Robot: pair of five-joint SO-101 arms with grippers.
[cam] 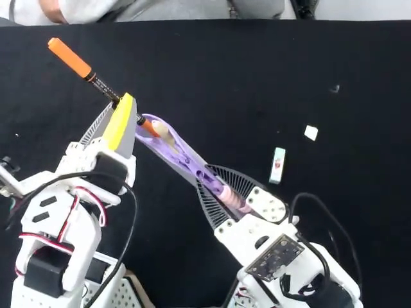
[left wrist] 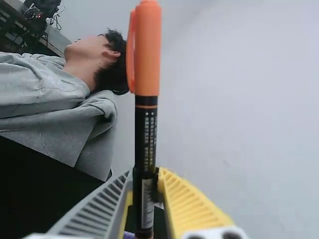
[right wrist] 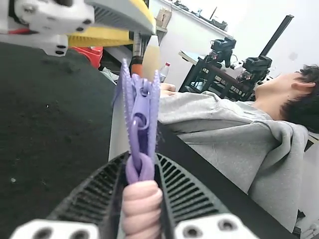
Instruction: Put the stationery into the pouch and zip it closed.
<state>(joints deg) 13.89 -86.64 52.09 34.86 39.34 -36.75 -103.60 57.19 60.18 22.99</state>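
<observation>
Pinching the pen (cam: 76, 63) mid-barrel with the left gripper (cam: 117, 102), fingers pressed onto it from both sides. Cap end angled up and away, tip end just inside the mouth of the pouch (cam: 172, 146). Holding the pouch off the table (cam: 257, 64) by its far end with the right gripper (cam: 209, 174), fingers squeezed on the purple zip end, with a pink tab (right wrist: 142, 209) between them. Lying on the table, well apart from the pouch: a white piece (cam: 311, 133) and a green-edged piece (cam: 277, 165).

Probably mid-insertion. Risks from here:
- Catching the tip on the zip teeth or the narrow, floppy mouth, and buckling the pouch instead of entering.
- Pushing too hard along the pouch and dragging it out of a grip held at one end only.
- Letting go too early, with most of the barrel outside, and tipping the pen onto the table.
- Forgetting the two loose pieces before zipping.
</observation>
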